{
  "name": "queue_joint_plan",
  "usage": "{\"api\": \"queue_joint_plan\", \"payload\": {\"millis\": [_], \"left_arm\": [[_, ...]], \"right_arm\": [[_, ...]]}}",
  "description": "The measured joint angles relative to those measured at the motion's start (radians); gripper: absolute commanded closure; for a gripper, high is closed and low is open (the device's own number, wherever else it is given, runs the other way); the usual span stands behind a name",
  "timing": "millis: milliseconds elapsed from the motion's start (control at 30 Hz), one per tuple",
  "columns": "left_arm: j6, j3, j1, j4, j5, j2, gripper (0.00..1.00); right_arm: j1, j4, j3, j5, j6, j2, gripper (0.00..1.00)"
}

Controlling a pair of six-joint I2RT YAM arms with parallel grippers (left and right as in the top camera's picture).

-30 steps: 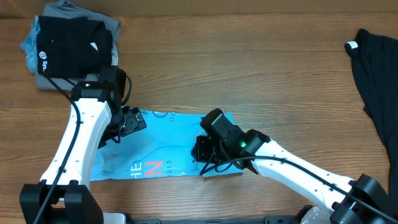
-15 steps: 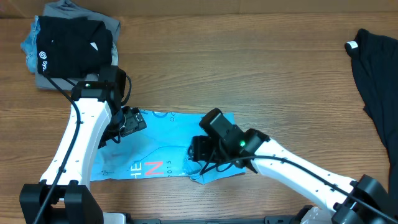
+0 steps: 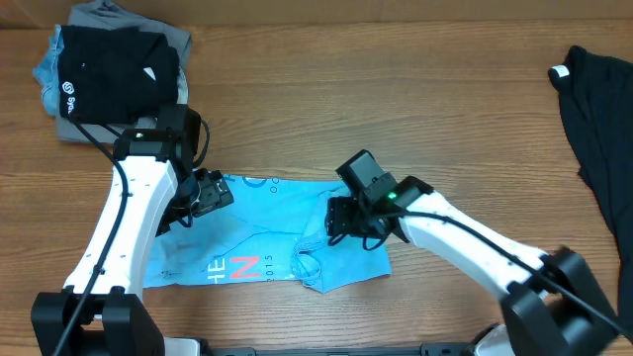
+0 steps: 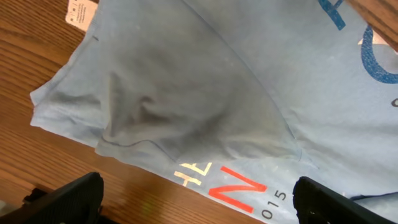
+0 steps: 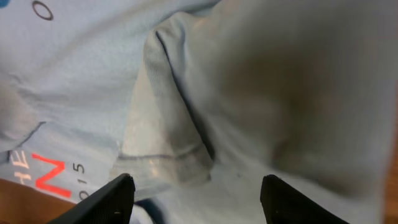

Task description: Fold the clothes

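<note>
The clothes in play are a light blue T-shirt (image 3: 262, 232), lying as a long strip across the table's middle, its coral-red and white lettering (image 3: 237, 267) near the front edge. My left gripper (image 3: 201, 201) hovers over the shirt's left end. In the left wrist view its fingers (image 4: 68, 198) stand wide open above the shirt (image 4: 205, 93) with nothing between them. My right gripper (image 3: 339, 223) is over the shirt's right part. In the right wrist view it (image 5: 196, 200) is open just above a rumpled sleeve hem (image 5: 165, 140), holding nothing.
A stack of folded garments with a black one on top (image 3: 114, 69) sits at the back left corner. Another black garment with a white tag (image 3: 598, 129) lies at the right edge. Bare wooden table (image 3: 396, 109) stretches behind the shirt.
My right gripper has opened, let go of the shirt's right edge and drawn back to the right and away. The released cloth now lies rumpled near the front. The left arm has not moved.
</note>
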Motion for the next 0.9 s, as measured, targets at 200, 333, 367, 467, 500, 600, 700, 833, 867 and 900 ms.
{"api": "queue_joint_plan", "payload": {"millis": [200,333,367,467,500,600,700,833,867,900], "left_arm": [[0.000,0.000,0.000,-0.004,0.004,0.000,0.00],[0.000,0.000,0.000,-0.002,0.004,0.000,0.00],[0.000,0.000,0.000,0.000,0.004,0.000,0.00],[0.000,0.000,0.000,0.000,0.004,0.000,0.00],[0.000,0.000,0.000,0.000,0.004,0.000,0.00],[0.000,0.000,0.000,0.000,0.004,0.000,0.00],[0.000,0.000,0.000,0.000,0.004,0.000,0.00],[0.000,0.000,0.000,0.000,0.005,0.000,0.00],[0.000,0.000,0.000,0.000,0.007,0.000,0.00],[0.000,0.000,0.000,0.000,0.007,0.000,0.00]], "right_arm": [[0.000,0.033,0.000,-0.043,0.000,0.081,0.36],[0.000,0.052,0.000,-0.065,-0.002,0.085,0.41],[0.000,0.054,0.000,-0.072,-0.002,0.085,0.40],[0.000,0.057,0.000,-0.087,-0.001,0.085,0.41],[0.000,0.058,0.000,-0.088,-0.001,0.085,0.42],[0.000,0.059,0.000,-0.094,0.001,0.085,0.48],[0.000,0.061,0.000,-0.097,-0.002,0.088,0.63],[0.000,0.064,0.000,-0.100,0.005,0.108,0.87],[0.000,0.064,0.000,-0.101,0.003,0.114,0.93],[0.000,0.067,0.000,-0.102,0.006,0.118,0.96]]}}
